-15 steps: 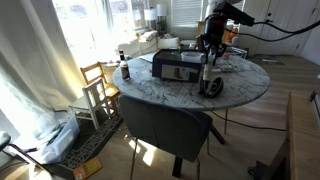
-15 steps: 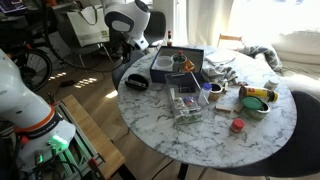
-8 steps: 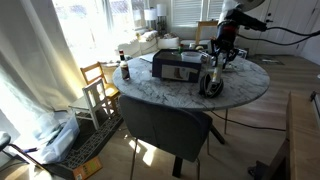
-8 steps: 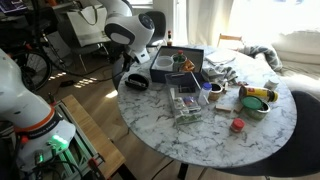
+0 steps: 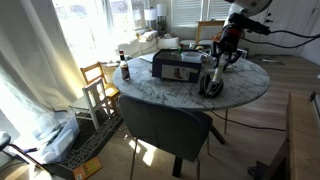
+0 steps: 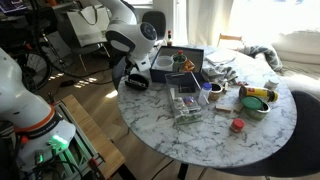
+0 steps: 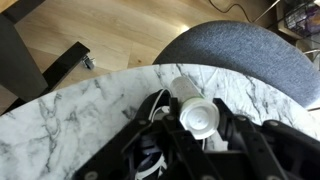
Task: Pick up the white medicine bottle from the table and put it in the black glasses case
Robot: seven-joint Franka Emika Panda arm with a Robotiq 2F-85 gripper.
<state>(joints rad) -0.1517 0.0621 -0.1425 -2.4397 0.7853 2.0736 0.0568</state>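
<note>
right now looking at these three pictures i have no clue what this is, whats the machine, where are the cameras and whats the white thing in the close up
The machine is a robot arm steered by a person, ending in a two-fingered gripper. Two pictures come from cameras standing in the room; the close-up comes from a camera on the arm's wrist. The gripper hangs above a small black glasses case on a round marble table, near a larger dark box. The white thing is a medicine bottle between the fingers; it is gripped.
</note>
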